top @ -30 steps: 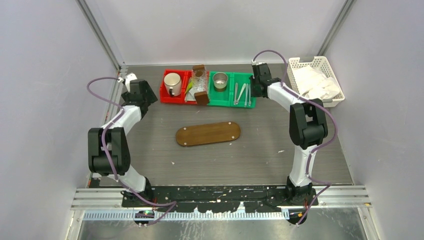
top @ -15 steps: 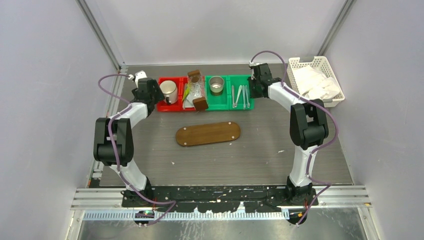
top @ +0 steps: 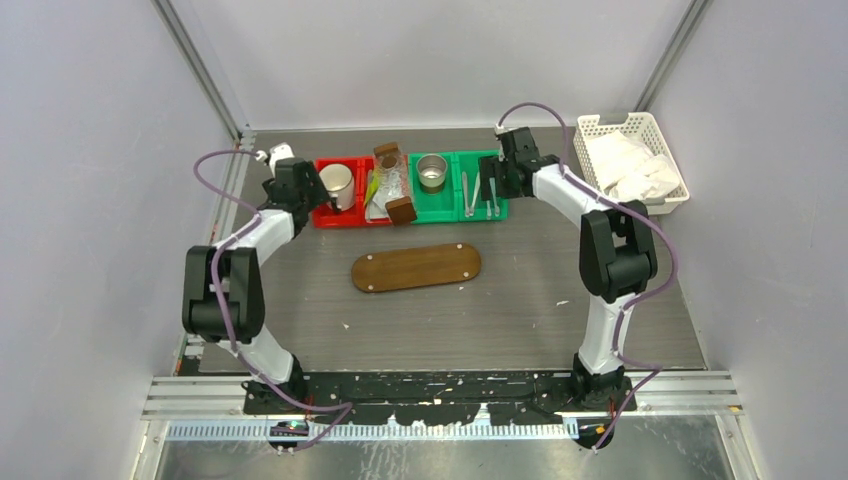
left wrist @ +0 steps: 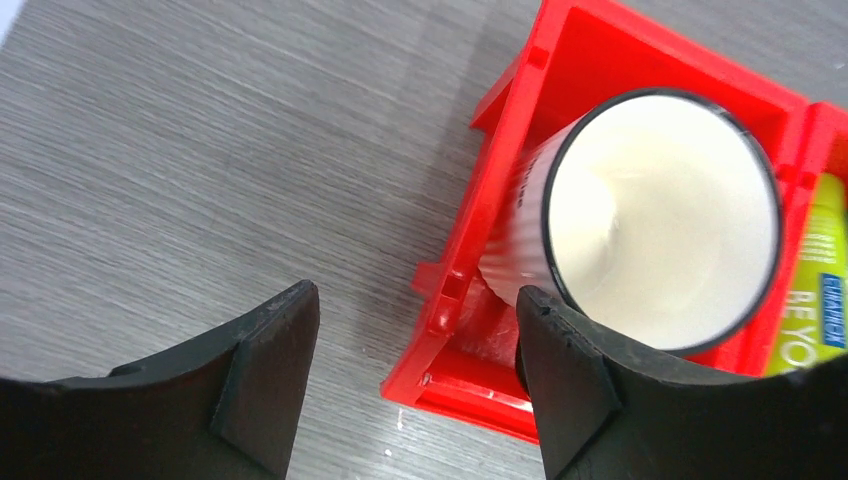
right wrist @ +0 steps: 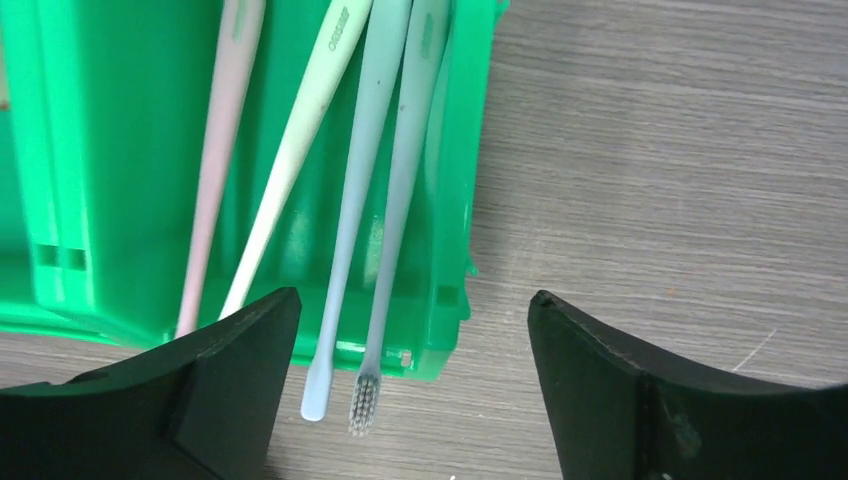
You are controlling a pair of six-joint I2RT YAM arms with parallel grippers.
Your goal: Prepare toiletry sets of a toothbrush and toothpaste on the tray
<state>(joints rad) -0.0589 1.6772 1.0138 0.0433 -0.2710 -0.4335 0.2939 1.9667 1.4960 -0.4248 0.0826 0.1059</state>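
The task looks to be at its first pick: the wooden tray (top: 416, 267) carries no brush or tube yet, and it lies well apart from both arms, back toward their bases. The right jaws stand wide and hold nothing, hanging over the near end of the green bin (right wrist: 100, 200). Two pale blue toothbrushes (right wrist: 352, 230) lie touching between the jaws, their ends poking out over the bin's rim above the tabletop (right wrist: 650, 150). A cream toothbrush (right wrist: 300, 150) and a pink toothbrush (right wrist: 218, 150) lie further toward one finger. The next move probably calls for coming down centred on a single handle and closing narrowly, since the blue pair lies close enough to be caught together. The left jaws are also wide and empty, straddling the corner of the red bin (left wrist: 488, 200). A white mug (left wrist: 660, 210) sits mostly outside one finger, and the yellow-green tube (left wrist: 815, 290) lies beyond it, outside the jaws. Reaching the tube means shifting past the mug.
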